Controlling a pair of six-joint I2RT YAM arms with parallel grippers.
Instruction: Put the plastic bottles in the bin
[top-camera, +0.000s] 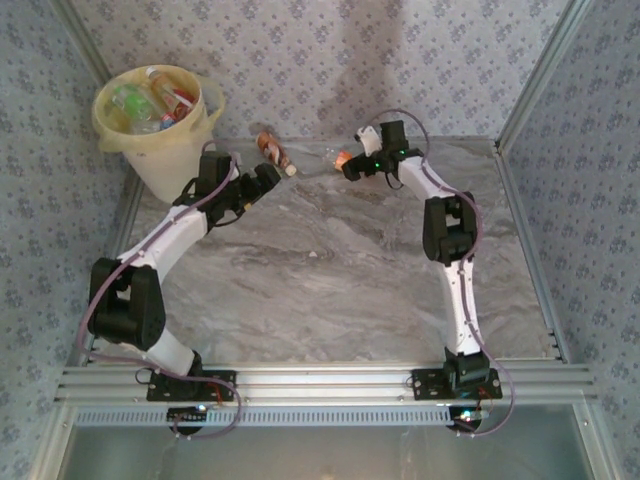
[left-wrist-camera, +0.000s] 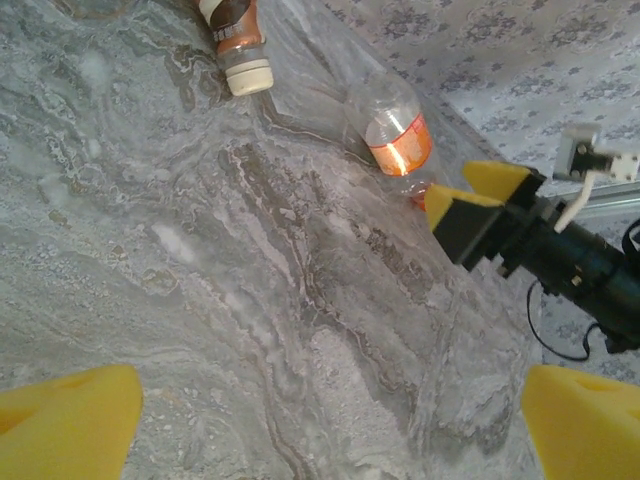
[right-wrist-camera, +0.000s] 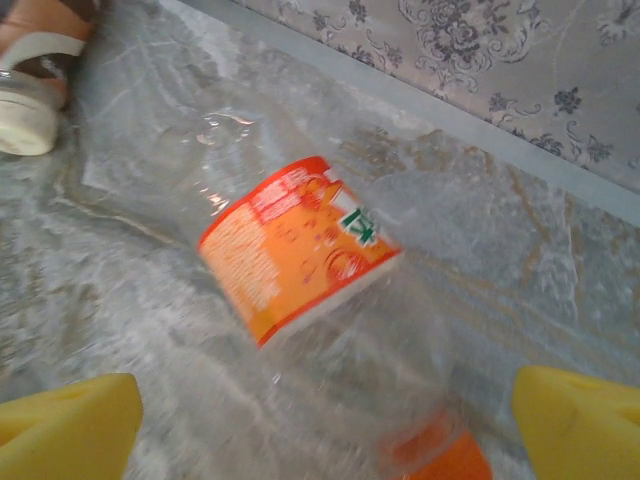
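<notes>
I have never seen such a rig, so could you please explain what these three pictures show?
It is two robot arms bolted to a marble-patterned table. One picture looks down from above; the other two come from a camera on each wrist, the yellow pads being that claw's fingers. Two bottles lie on the table: a brown-labelled bottle and an orange-labelled bottle. The bin at the far left holds several more. The left claw and right claw are open, holding nothing; the right one is nearest the orange-labelled bottle.
</notes>
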